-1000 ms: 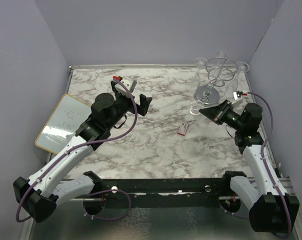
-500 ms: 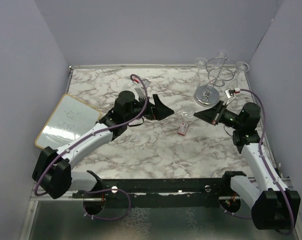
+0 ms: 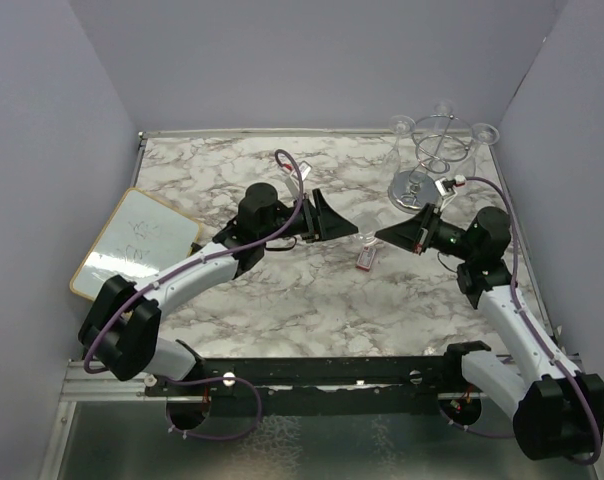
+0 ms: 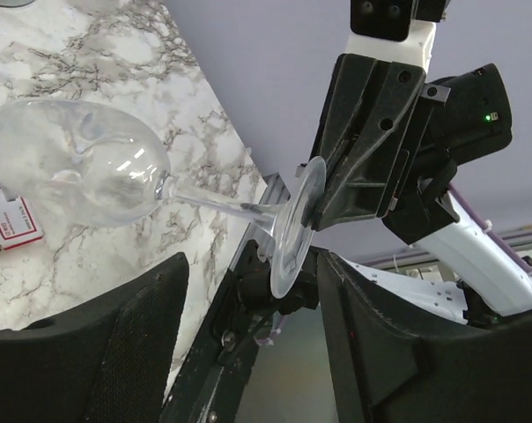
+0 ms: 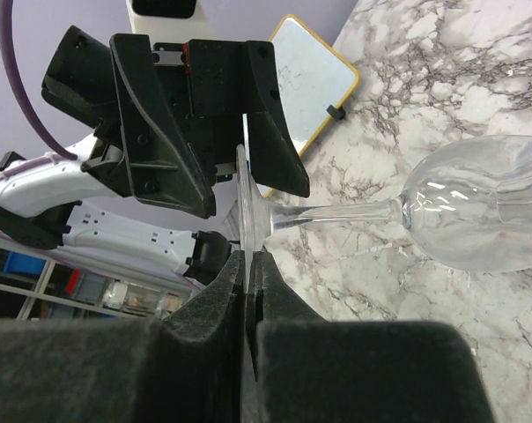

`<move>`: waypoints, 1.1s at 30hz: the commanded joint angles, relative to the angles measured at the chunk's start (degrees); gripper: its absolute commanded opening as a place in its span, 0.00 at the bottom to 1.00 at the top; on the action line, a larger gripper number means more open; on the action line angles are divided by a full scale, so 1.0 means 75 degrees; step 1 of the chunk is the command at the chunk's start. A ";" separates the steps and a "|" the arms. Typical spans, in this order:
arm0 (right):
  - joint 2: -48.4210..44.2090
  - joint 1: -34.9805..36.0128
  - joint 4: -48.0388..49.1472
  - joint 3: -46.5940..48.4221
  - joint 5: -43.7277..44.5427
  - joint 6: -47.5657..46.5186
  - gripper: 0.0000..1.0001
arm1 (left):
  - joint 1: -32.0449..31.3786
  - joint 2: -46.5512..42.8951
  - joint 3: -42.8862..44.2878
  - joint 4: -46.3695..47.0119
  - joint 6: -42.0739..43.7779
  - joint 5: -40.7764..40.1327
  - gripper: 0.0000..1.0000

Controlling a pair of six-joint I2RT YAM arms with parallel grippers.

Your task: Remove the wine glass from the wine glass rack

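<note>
A clear wine glass (image 5: 477, 216) is held upside down above the marble table, off the rack. My right gripper (image 5: 248, 264) is shut on the rim of its round foot. In the top view the glass (image 3: 367, 238) hangs between both grippers. My left gripper (image 4: 248, 344) is open, with its fingers on either side of the glass's foot (image 4: 294, 231) and not touching it. In the top view the left gripper (image 3: 340, 222) faces the right gripper (image 3: 382, 237). The wine glass rack (image 3: 434, 150), silver wire on a round shiny base, stands at the back right with other glasses hanging on it.
A small red and white box (image 3: 365, 258) lies on the table under the held glass. A whiteboard (image 3: 132, 245) lies at the left edge. Grey walls close in the table on the left, back and right.
My left arm swung right and reached toward the glass. My right gripper carried the glass left, away from the rack, to meet the left gripper.
</note>
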 commanded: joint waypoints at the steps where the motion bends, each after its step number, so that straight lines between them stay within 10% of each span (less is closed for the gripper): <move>1: 0.0007 0.0196 0.0620 -0.0043 0.0007 0.0014 0.01 | -0.0099 0.0108 0.0026 0.0446 -0.0161 0.0431 0.57; 14: 0.0365 0.0527 0.0142 0.0144 0.0227 -0.0328 0.09 | -0.0286 0.0083 -0.0065 0.0458 0.0264 0.0551 0.00; 29: 0.1176 0.0778 0.0675 0.0202 -0.0441 -0.0215 0.15 | -0.0351 -0.0258 -0.0292 0.0458 0.1050 0.0242 0.00; 33: 0.1161 0.0808 0.0545 0.0266 -0.0529 -0.0846 0.02 | -0.0343 -0.0258 -0.0249 0.0391 0.1180 0.0338 0.10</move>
